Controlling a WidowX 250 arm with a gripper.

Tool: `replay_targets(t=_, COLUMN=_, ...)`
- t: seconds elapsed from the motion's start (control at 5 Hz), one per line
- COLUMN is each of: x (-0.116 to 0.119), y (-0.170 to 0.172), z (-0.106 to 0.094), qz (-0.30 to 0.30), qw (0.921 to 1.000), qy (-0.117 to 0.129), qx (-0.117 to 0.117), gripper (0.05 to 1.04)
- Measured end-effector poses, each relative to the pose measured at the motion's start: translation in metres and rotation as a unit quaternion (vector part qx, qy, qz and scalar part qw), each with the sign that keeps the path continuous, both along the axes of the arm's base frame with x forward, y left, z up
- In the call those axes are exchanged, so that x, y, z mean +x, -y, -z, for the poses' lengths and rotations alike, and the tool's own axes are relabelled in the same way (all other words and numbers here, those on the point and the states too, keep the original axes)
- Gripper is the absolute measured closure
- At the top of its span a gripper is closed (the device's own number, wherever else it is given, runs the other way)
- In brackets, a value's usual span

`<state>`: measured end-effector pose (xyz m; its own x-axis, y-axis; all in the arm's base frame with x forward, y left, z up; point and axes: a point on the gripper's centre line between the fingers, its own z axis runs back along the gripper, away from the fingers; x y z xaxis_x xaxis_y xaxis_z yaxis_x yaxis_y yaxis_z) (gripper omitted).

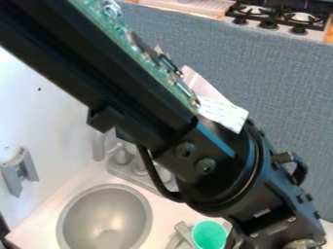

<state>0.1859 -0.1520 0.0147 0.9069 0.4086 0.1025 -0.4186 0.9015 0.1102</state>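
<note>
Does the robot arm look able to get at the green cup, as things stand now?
Probably yes: the arm is close beside the green cup, and nothing seems to cover its open top, though the picture cuts off its lower side.

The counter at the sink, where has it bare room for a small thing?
Bare counter shows between the sink and the green cup, and left of the sink toward the white wall. Crowded: around the cup, close to the black arm, and behind the sink, at the tap.
</note>
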Motion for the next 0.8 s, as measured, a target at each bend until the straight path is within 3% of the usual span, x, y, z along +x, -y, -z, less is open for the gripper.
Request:
replay_targets(t=0.2, x=-0.002, y=-0.001, z=0.005, qz=0.002, qw=0.9999, qy=-0.008, qx=0.008, gripper=0.083)
replay_targets(t=0.4, x=0.013, y=0.009, z=-0.002, qz=0.033, qw=0.9994, qy=0.014, qx=0.0, gripper=0.083)
replay_targets(t=0.8, x=0.058, y=0.057, z=-0.019, qz=0.155, qw=0.9834, qy=0.071, qx=-0.062, gripper=0.083)
